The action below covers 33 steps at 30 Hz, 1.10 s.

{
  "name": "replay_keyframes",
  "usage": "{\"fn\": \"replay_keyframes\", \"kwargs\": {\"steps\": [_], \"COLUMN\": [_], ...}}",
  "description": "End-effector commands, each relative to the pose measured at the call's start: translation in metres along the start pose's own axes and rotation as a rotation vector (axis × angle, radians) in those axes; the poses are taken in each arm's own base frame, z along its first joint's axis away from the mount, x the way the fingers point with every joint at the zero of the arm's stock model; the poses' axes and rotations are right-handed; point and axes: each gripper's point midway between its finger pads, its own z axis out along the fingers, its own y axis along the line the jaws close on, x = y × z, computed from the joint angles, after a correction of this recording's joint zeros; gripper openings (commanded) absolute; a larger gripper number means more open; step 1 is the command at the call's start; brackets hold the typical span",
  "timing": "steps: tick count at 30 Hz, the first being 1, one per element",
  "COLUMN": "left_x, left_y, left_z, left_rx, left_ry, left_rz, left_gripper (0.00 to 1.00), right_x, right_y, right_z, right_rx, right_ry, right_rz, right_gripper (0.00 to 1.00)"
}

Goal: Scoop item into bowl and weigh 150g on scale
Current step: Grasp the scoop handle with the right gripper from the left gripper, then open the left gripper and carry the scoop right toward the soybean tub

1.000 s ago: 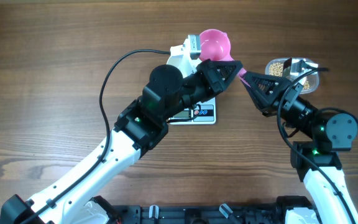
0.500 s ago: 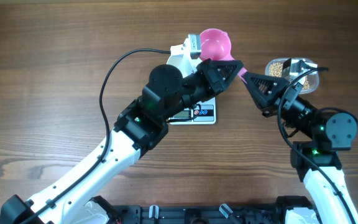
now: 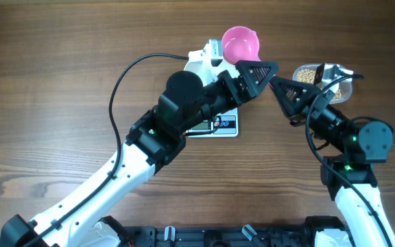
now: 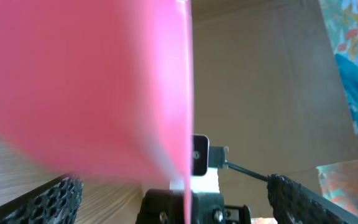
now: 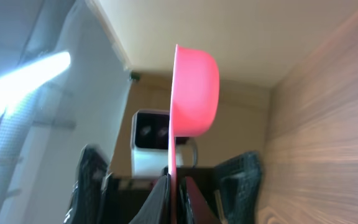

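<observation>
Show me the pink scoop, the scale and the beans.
pink scoop (image 3: 241, 45), overhead view, inside of its cup.
scale (image 3: 221, 125), overhead view, edge with the buttons.
beans (image 3: 306, 73), overhead view, middle of visible pile.

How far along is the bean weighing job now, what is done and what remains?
Done: little; the pink scoop looks empty. In hand: the right gripper is shut on the scoop's handle, the left gripper open beside it. Left: scoop beans from the tub, fill the bowl, weigh on the scale; the bowl is not clearly visible.

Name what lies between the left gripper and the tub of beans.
The right gripper, shut on the handle of the pink scoop, as the overhead view shows.
</observation>
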Motion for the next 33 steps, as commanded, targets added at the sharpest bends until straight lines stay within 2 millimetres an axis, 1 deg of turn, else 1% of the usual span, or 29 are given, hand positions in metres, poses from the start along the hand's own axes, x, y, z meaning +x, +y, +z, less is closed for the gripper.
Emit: {"fn": "replay_keyframes", "kwargs": {"steps": [1, 5, 6, 7, 9, 12, 14, 17, 22, 23, 24, 26, 27, 29, 30, 31, 32, 33], "left_x": [0.005, 0.011, 0.011, 0.01, 0.005, -0.004, -0.007, -0.011, -0.003, 0.0, 0.0, 0.0, 0.001, 0.004, 0.004, 0.002, -0.001, -0.004], "left_y": [0.004, 0.019, 0.023, 0.031, 0.044, 0.072, 0.088, 0.103, 0.116, 0.122, 0.131, 0.148, 0.155, 0.167, 0.175, 0.178, 0.182, 0.185], "left_z": [0.001, -0.002, -0.005, -0.01, -0.02, -0.042, -0.053, -0.062, -0.07, -0.074, -0.079, -0.089, -0.094, -0.102, -0.107, -0.109, -0.112, -0.114], "left_rx": [-0.022, -0.086, -0.107, -0.147, -0.216, -0.351, -0.417, -0.476, -0.532, -0.558, -0.606, -0.693, -0.729, -0.792, -0.838, -0.855, -0.885, -0.905], "left_ry": [0.024, 0.05, 0.056, 0.059, 0.051, 0.066, 0.084, 0.092, 0.128, 0.143, 0.152, 0.154, 0.163, 0.18, 0.177, 0.172, 0.158, 0.145], "left_rz": [0.08, 0.15, 0.172, 0.196, 0.239, 0.334, 0.35, 0.317, 0.291, 0.29, 0.323, 0.32, 0.313, 0.3, 0.299, 0.302, 0.309, 0.315], "left_gripper": [1.0, 1.0, 1.0, 1.0, 1.0, 1.0, 1.0, 1.0, 1.0, 0.95, 0.82, 0.73, 0.7, 0.7, 0.8, 0.86, 0.98, 1.0], "right_x": [-0.023, -0.044, -0.052, -0.061, -0.07, -0.083, -0.086, -0.081, -0.071, -0.067, -0.064, -0.063, -0.064, -0.066, -0.066, -0.066, -0.066, -0.066], "right_y": [0.006, -0.002, -0.002, -0.002, -0.001, -0.001, 0.0, -0.001, -0.034, -0.038, -0.04, -0.04, -0.04, -0.04, -0.04, -0.04, -0.041, -0.041], "right_z": [-0.001, -0.007, -0.011, -0.018, -0.027, -0.053, -0.068, -0.08, -0.11, -0.115, -0.117, -0.118, -0.117, -0.118, -0.117, -0.117, -0.117, -0.118], "right_rx": [0.035, 0.17, 0.23, 0.3, 0.4, 0.636, 0.753, 0.851, 1.057, 1.085, 1.092, 1.093, 1.092, 1.099, 1.104, 1.106, 1.107, 1.108], "right_ry": [-0.083, -0.126, -0.138, -0.161, -0.193, -0.269, -0.292, -0.254, -0.185, -0.177, -0.169, -0.168, -0.168, -0.162, -0.139, -0.132, -0.13, -0.13], "right_rz": [-0.105, -0.164, -0.2, -0.238, -0.289, -0.385, -0.432, -0.512, -0.513, -0.494, -0.483, -0.482, -0.487, -0.505, -0.545, -0.555, -0.556, -0.554], "right_gripper": [0.05, 0.05, 0.04, 0.05, 0.05, 0.05, 0.05, 0.04, 0.05, 0.04, 0.04, 0.04, 0.04, 0.04, 0.04, 0.04, 0.04, 0.04]}}
